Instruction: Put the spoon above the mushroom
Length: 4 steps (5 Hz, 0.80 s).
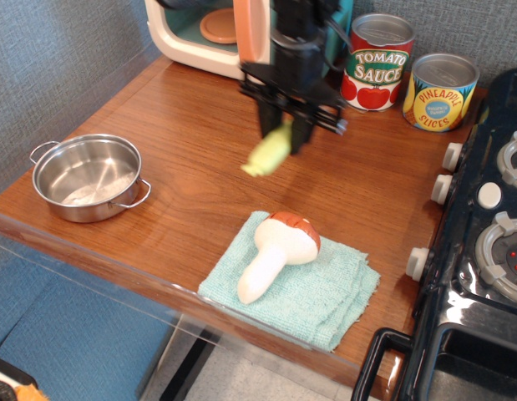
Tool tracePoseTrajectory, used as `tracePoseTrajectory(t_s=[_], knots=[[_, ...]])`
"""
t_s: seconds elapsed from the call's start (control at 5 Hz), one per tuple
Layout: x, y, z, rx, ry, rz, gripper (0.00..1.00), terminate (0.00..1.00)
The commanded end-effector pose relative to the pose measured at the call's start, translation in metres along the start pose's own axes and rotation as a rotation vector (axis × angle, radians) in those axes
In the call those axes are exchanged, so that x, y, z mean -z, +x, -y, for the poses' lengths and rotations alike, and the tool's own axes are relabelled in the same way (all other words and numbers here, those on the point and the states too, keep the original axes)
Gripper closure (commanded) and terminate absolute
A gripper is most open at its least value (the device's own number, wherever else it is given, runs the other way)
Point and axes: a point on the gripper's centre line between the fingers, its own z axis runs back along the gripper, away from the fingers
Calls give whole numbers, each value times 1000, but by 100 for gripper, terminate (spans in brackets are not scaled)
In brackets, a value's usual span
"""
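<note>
So I've got the spoon (pixel 269 150) clamped in the end effector (pixel 290 132) right now, hanging in the air over the middle of the bench (pixel 200 142), a bit toward the back edge. Only the yellow-green handle pokes out, tilted down and to the left; the metal bowl end I can't make out, it's buried behind the black fingers.

The mushroom (pixel 277 253) lies on a teal cloth (pixel 316 292) near the front edge, cap pointing to the back, stem toward the front-left. My read is that "above" means the bare wood just behind the cap, so I want to come down there and not on the cloth. I'd lower slowly, keep the handle from swinging into the cap, and only let go once the spoon is touching or nearly touching the wood, otherwise it may bounce or roll.

Materials: the handle looks thick and rubbery, so it probably grips well and won't slide much once down. The mushroom has a fat, smooth cream stem and a rounded reddish-brown cap, looks like plastic. The cloth is fuzzy terry. The bench is glossy wood grain, so probably slick.

Around that: a round steel pot (pixel 88 176) with two loop handles near the front-left corner, a toy microwave (pixel 204 38) at the back edge, and two tins, tomato sauce (pixel 378 60) and pineapple slices (pixel 440 91), near the back-right corner. A black stove (pixel 484 251) butts the right edge.
</note>
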Motion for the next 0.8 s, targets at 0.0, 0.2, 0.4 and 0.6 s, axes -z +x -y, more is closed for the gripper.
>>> tracePoseTrajectory(t_s=[0.0,0.2,0.4,0.6], knots=[[8,20,48,54,12,35,100,0],[5,26,58,95,26,83,100,0],[0,29,59,104,41,101,100,0],[-8,27,58,84,24,101,0,0]])
